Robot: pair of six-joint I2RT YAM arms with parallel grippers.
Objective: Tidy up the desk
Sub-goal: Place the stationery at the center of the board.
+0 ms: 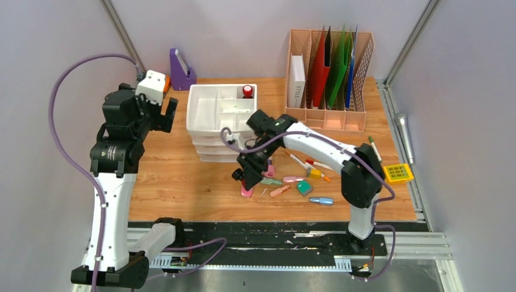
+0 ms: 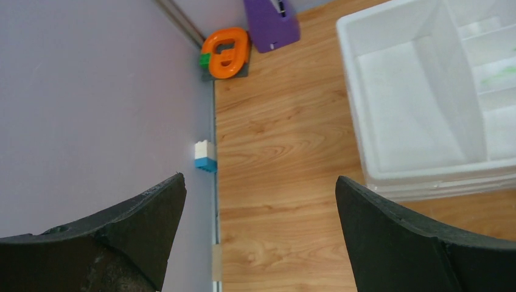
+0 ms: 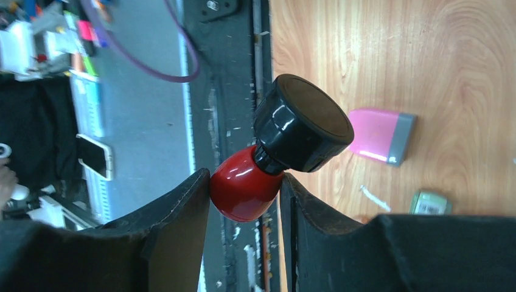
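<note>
our right gripper [image 3: 244, 182] clamps the red stamp [image 3: 301, 125] above the desk [image 1: 176, 176] toward its near edge, left gripper [image 2: 260, 181] gaping by the left edge; we'd lift high before crossing to the far-edge organizer [image 1: 193, 103].

Wood desk [image 1: 173, 179], white trays [image 1: 203, 111], file rack [image 1: 360, 68], scattered pens [image 1: 297, 160]

Left gripper [image 2: 258, 182] raised, spread wide; right gripper [image 3: 245, 176] low, clamped on red stamp [image 3: 242, 193].
</note>
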